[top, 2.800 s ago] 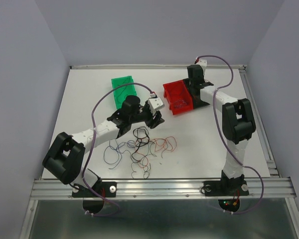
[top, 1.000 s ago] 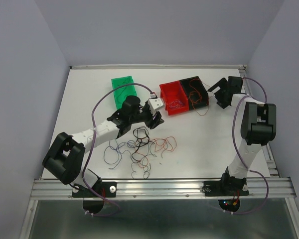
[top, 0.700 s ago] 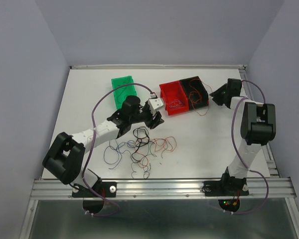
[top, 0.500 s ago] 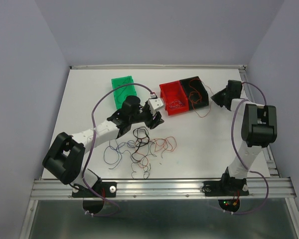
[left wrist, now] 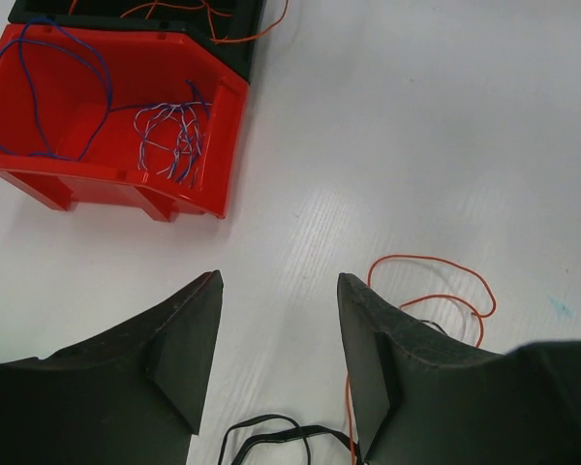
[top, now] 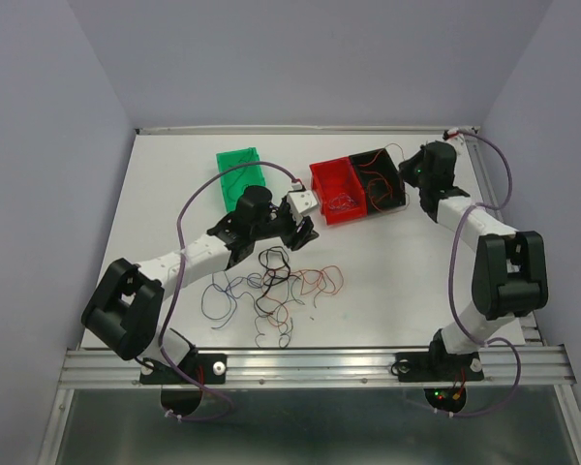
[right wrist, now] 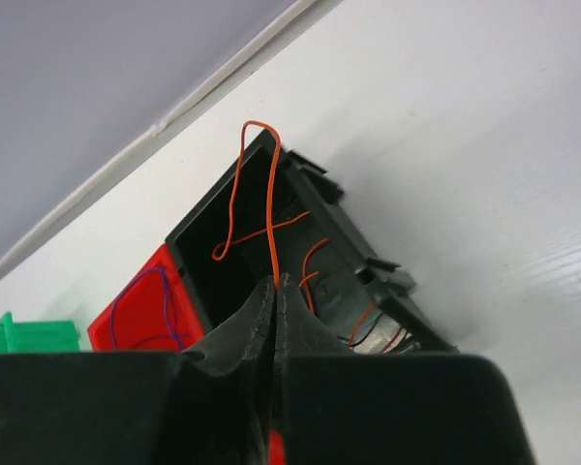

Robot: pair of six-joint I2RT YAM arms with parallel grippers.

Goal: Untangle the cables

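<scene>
Thin curly cables [top: 276,286] in black, orange, red and blue-purple lie tangled on the white table in front of the left arm. My left gripper [top: 305,232] is open and empty, hovering over a black strand [left wrist: 271,433] and an orange strand [left wrist: 436,291]. My right gripper [top: 413,172] is shut on an orange wire [right wrist: 271,208] and holds it over the black bin [right wrist: 271,242], which holds more orange wires. The red bin [left wrist: 107,116] holds blue-purple wires [left wrist: 174,140].
A green bin [top: 240,172] stands at the back left. The red bin [top: 337,194] and black bin [top: 378,179] stand side by side at the back centre. Table edges and walls bound the space.
My right arm swung out to the right, then back over the black bin with the orange wire. The left arm has not moved.
</scene>
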